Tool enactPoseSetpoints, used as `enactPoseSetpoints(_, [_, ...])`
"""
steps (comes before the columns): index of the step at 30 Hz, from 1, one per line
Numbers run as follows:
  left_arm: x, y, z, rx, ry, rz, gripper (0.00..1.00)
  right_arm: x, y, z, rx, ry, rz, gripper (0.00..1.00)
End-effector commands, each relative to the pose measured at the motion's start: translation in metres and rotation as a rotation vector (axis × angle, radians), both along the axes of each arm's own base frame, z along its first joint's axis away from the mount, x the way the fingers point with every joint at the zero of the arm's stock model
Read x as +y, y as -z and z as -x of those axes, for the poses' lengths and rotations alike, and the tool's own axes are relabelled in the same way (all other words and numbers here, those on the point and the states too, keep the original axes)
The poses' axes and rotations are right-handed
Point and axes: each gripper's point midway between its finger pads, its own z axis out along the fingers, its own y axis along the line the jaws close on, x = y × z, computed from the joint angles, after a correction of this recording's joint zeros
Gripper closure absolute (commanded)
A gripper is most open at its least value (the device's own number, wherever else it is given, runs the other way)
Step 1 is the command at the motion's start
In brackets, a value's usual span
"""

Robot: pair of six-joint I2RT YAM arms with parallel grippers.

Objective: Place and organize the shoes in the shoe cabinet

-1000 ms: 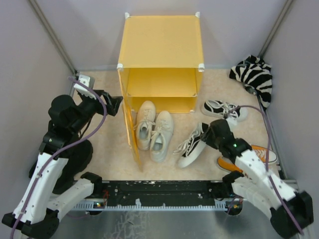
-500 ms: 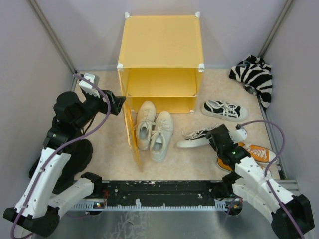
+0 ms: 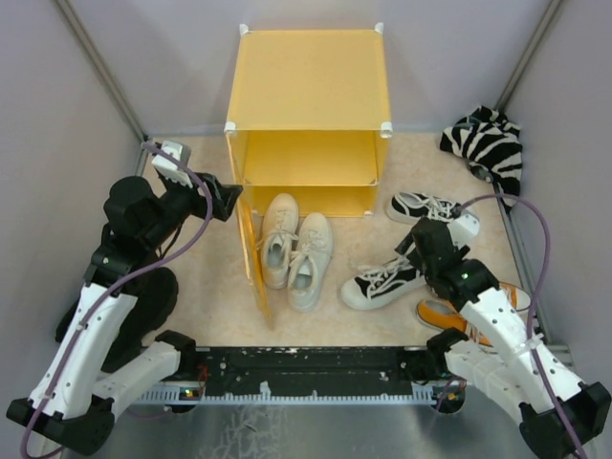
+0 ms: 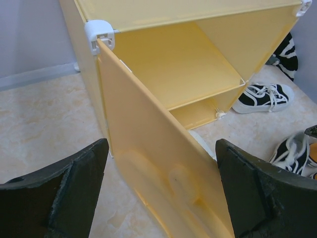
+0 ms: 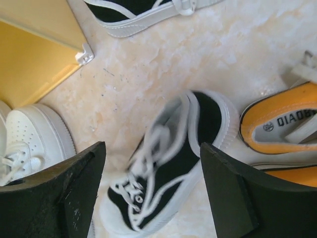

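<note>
Orange pair: sitting near right on the tabletop, partly hiding under the right arm.
Right fingers: spreading wide, hovering right over one black sneaker, not gripping it.
That black sneaker: resting on its sole, toe pointing near-left, just right of the off-white pair.
Off-white pair: sitting side by side, toes reaching the open front of the shoe cabinet.
Left fingers: also standing wide, holding nothing, with the open door showing between them.
Other black sneaker: lying farther right, near the cabinet's corner.
Shoe cabinet: standing far middle.
Zebra bundle: slumping far right.
</note>
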Motion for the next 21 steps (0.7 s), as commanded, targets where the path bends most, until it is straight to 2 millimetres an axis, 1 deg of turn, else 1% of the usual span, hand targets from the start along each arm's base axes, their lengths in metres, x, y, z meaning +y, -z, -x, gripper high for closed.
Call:
enactPoseSetpoints(1, [-0.004,-0.005,0.005,-0.03,0.023,0.027,0.05,-0.003,-0.018,-0.007,0.093,-0.153,0.203,0.24])
enactPoseSetpoints(4, [-0.003,-0.004,0.005,-0.033,0.023,0.028,0.05,0.007,-0.009,-0.018,0.149,-0.228,0.231,0.24])
enactPoseSetpoints(6, [-0.002,-0.007,0.007,-0.038,0.022,0.026,0.05,0.012,-0.008,-0.026,0.162,-0.271,0.246,0.24])
enactPoseSetpoints(10, [0.001,-0.012,0.011,-0.05,0.013,0.028,0.05,0.017,-0.015,-0.034,0.239,-0.42,0.349,0.25])
enactPoseSetpoints(11, [0.002,-0.012,0.012,-0.051,0.009,0.027,0.05,0.014,-0.018,-0.034,0.273,-0.433,0.382,0.25])
enactPoseSetpoints(13, [0.003,-0.01,0.013,-0.052,0.005,0.031,0.05,0.02,-0.022,-0.038,0.297,-0.53,0.42,0.26])
enactPoseSetpoints(14, [0.003,-0.008,0.013,-0.049,0.007,0.035,0.05,0.023,-0.023,-0.039,0.299,-0.569,0.424,0.26])
enactPoseSetpoints(16, [0.001,-0.005,0.013,-0.041,0.014,0.04,0.05,0.037,-0.018,-0.038,0.315,-0.673,0.401,0.3])
enactPoseSetpoints(19, [0.0,-0.005,0.014,-0.033,0.02,0.038,0.05,0.053,-0.007,-0.028,0.355,-0.803,0.354,0.36])
enactPoseSetpoints(21, [0.002,-0.005,0.014,-0.033,0.011,0.031,0.05,0.056,-0.003,-0.022,0.356,-0.87,0.352,0.4])
